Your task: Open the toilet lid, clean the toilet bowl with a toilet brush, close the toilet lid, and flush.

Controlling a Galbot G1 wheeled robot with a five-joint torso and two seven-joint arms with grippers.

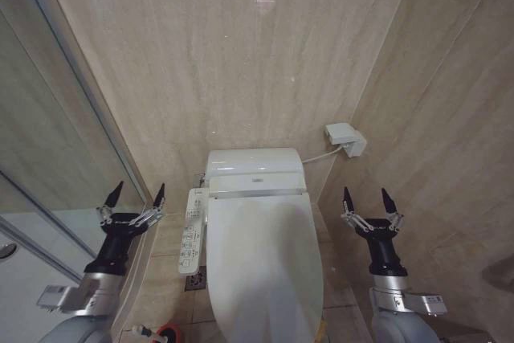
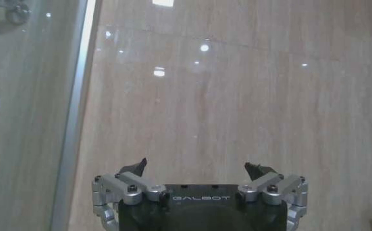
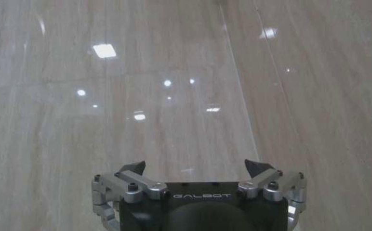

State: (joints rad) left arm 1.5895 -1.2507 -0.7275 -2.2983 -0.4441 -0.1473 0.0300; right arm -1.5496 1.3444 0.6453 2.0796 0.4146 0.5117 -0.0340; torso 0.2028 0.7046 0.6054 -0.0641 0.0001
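The glossy white oval plastic toilet lid (image 1: 265,267) lies shut, long axis six-to-twelve o'clock, between the spread-fingered left gripper (image 1: 137,195) and right gripper (image 1: 367,199).

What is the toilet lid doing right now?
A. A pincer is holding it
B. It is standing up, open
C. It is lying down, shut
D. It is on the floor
C: the toilet lid lies flat over the toilet bowl, while the left pincer and the right pincer hang open in the air on either side, touching nothing.
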